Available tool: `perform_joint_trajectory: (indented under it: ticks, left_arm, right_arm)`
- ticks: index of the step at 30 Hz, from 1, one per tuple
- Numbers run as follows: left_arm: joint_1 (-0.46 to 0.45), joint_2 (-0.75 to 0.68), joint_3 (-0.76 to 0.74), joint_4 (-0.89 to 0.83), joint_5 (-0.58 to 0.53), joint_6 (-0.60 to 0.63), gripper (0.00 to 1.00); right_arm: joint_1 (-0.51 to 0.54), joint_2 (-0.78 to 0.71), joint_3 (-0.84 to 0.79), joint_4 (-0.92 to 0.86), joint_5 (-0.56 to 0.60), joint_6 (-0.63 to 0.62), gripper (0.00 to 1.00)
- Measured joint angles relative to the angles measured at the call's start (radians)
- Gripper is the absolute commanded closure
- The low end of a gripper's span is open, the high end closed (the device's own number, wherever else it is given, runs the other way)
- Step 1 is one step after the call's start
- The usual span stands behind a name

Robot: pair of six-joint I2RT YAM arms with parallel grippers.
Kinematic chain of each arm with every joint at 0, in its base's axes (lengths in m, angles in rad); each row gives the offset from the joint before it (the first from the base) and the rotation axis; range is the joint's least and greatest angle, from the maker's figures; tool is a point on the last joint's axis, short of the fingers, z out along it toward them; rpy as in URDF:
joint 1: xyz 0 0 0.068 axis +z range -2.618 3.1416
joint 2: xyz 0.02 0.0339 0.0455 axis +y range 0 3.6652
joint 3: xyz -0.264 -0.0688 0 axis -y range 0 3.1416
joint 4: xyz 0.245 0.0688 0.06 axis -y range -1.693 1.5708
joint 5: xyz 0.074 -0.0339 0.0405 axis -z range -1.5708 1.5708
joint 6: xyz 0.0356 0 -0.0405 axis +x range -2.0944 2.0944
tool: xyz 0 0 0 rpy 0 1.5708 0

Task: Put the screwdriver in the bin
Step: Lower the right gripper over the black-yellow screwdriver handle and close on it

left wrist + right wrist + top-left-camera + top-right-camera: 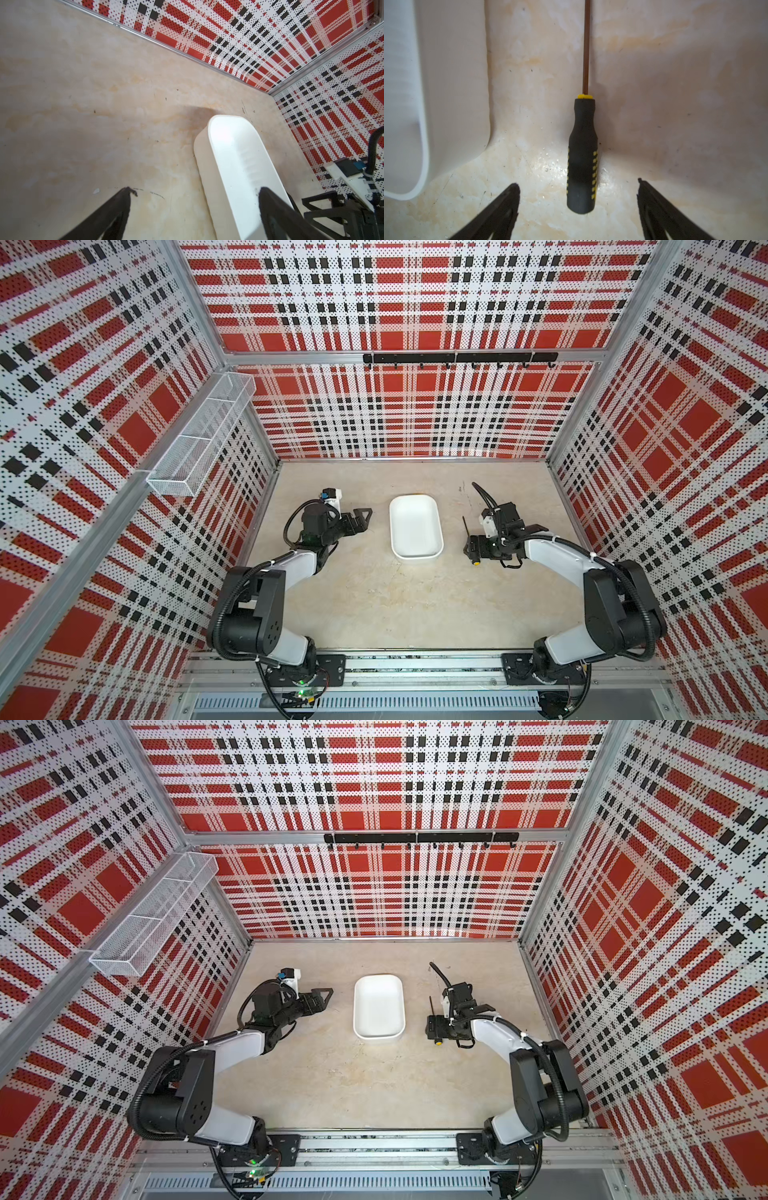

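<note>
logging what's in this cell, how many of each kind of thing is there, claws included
screwdriver: 1
bin: 1
wire basket: 1
hook rail: 1
claws: 2, left claw and right claw
total: 6

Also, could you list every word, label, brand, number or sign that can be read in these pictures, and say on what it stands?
None: no text can be read in any view.
screwdriver: only small yellow squares on the black handle, no letters.
bin: plain white, no label.
walls: plaid pattern only, no signs.
</note>
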Motion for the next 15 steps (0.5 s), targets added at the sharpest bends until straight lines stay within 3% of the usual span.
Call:
perform_joint_trajectory:
  ticks: [6,10,15]
  left_arm:
    - [-0.002,0.0,0.0,-0.064,0.002,0.01,0.02]
    - [-0.006,0.0,0.0,-0.081,0.002,0.011,0.02]
    - [-0.008,0.0,0.0,-0.082,0.002,0.011,0.02]
  right_arm:
    - [0.034,0.059,0.018,-0.006,0.018,0.01,0.17]
    - [0.045,0.097,0.058,-0.011,0.042,0.015,0.29]
    - [0.05,0.139,0.103,-0.027,0.066,0.018,0.36]
